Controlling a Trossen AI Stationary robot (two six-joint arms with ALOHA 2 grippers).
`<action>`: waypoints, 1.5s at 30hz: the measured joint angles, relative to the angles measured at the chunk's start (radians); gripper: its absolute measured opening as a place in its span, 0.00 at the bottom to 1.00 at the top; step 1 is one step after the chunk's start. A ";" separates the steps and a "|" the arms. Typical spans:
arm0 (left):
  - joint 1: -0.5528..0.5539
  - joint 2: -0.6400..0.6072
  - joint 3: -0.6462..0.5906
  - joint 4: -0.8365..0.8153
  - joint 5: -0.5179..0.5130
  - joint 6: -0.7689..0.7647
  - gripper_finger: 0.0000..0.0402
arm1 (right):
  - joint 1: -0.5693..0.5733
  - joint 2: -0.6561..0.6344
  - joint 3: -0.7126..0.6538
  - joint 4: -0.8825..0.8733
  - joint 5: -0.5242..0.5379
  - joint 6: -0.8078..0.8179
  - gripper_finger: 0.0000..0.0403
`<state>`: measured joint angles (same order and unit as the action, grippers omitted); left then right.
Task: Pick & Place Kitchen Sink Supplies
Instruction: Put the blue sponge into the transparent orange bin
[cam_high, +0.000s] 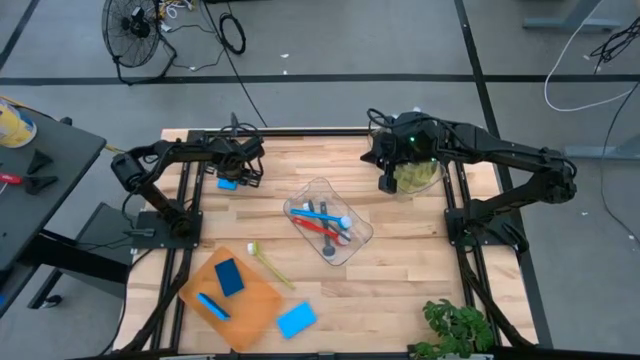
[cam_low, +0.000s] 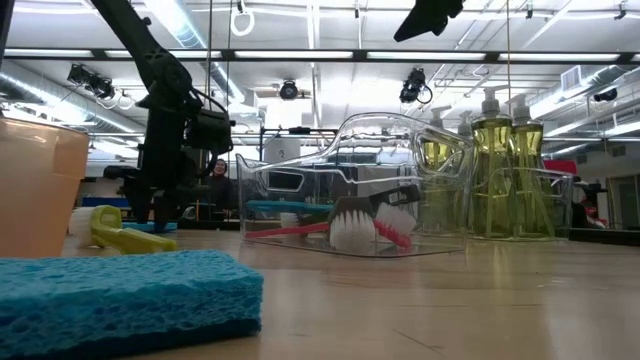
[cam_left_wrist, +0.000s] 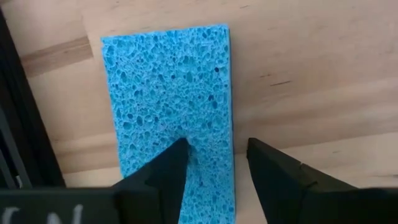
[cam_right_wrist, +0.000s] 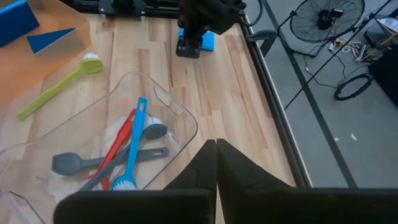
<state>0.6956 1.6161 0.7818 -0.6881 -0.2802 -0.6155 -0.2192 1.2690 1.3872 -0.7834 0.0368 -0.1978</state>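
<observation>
Wood-slat table (cam_high: 400, 280), concrete floor around it, fan (cam_high: 135, 25) on the floor at the far left.

L gripper (cam_left_wrist: 214, 165) sits at the far left of the table, fingers (cam_left_wrist: 168, 171) part-open, straddling one long edge of a blue sponge (cam_left_wrist: 171, 106) that lies flat on the wood; one finger over the sponge, the other just off its edge, not closed on it.

R gripper (cam_right_wrist: 216, 163) pinched tight w/ nothing in it, raised at the far right above a clear tub w/ soap bottles (cam_low: 495, 160).

Mid-table: clear tub (cam_high: 328, 222) holding brushes, blue (cam_right_wrist: 134, 140), red (cam_right_wrist: 119, 144), grey (cam_right_wrist: 102, 163). Yellow-green brush (cam_high: 268, 264) lies on the wood just near-left of that tub.

Near left: orange tray (cam_high: 250, 315) w/ a dark blue sponge (cam_high: 229, 276) and another blue item (cam_high: 212, 305) on it. One more blue sponge (cam_high: 296, 319) rests at the tray's right edge. Green plant (cam_high: 458, 328) at the near right corner.
</observation>
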 joint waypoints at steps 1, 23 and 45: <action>0.000 0.000 0.000 0.001 0.000 0.000 0.42 | -0.002 0.000 0.000 0.000 0.000 0.001 0.02; 0.001 -0.007 -0.001 0.001 0.038 0.063 0.03 | -0.013 0.000 0.000 0.029 0.000 -0.024 0.02; -0.043 -0.038 0.443 -0.419 0.206 0.335 0.00 | -0.013 0.000 0.000 0.028 0.000 -0.032 0.02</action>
<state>0.6524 1.5779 1.2253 -1.1070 -0.0741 -0.2805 -0.2325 1.2690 1.3872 -0.7551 0.0366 -0.2298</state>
